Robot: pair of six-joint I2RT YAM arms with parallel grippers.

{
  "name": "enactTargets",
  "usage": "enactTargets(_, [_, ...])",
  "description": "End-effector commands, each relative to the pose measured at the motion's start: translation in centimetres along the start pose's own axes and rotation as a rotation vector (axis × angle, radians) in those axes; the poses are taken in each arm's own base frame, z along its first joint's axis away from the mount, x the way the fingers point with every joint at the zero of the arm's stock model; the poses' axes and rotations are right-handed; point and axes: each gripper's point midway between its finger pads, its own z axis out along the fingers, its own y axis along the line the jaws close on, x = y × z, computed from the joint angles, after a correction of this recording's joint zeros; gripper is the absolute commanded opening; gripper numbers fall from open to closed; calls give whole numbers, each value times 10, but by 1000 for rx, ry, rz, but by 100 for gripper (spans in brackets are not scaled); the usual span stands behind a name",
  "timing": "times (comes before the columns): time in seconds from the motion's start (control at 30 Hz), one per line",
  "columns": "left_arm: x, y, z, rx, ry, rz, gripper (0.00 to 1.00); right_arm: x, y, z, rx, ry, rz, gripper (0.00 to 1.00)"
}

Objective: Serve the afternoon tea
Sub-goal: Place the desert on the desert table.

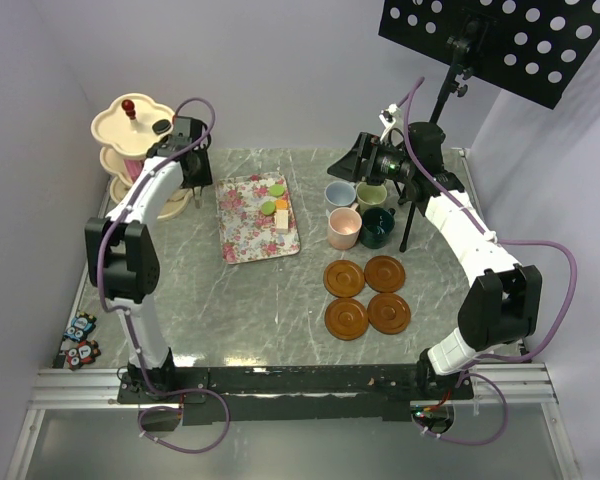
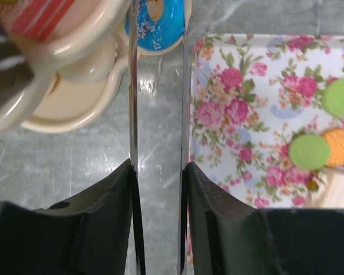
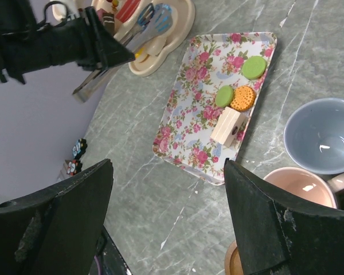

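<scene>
L pincer [image 2: 159, 167] is clamped on the tongs [image 2: 132, 103], fingers pressed vs. both blades. The tong tips reach the stand [image 1: 115, 125], which sits at 10 o'clock on the surface [image 1: 280, 300]. A blue donut [image 2: 156, 26] lies on a tier between the tips; can't tell if they touch it.

The tray [image 1: 242, 238] lies just at 3 o'clock of the stand. It carries two green macarons [image 3: 254, 67], an orange macaron [image 3: 242, 98] and a cream block cake [image 3: 229, 126], bunched twd. its 1 o'clock corner.

R pincer [image 3: 167, 164] hangs w/ jaws wide apart, near the mugs at their 12 o'clock. The mugs cluster at 1 o'clock on the surface: blue mug [image 1: 340, 194], lt green mug [image 1: 371, 194], pink mug [image 1: 344, 228], dk green mug [image 1: 377, 227]. Four saucers [image 1: 344, 278] form a square at 6 o'clock of the mugs.
</scene>
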Motion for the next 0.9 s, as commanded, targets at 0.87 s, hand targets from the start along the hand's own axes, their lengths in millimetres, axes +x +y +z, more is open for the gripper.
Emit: enactTargets(0.87, [-40,26,60,-29,-82,-28,58,-26,-1,6,-13,-31,-31,84])
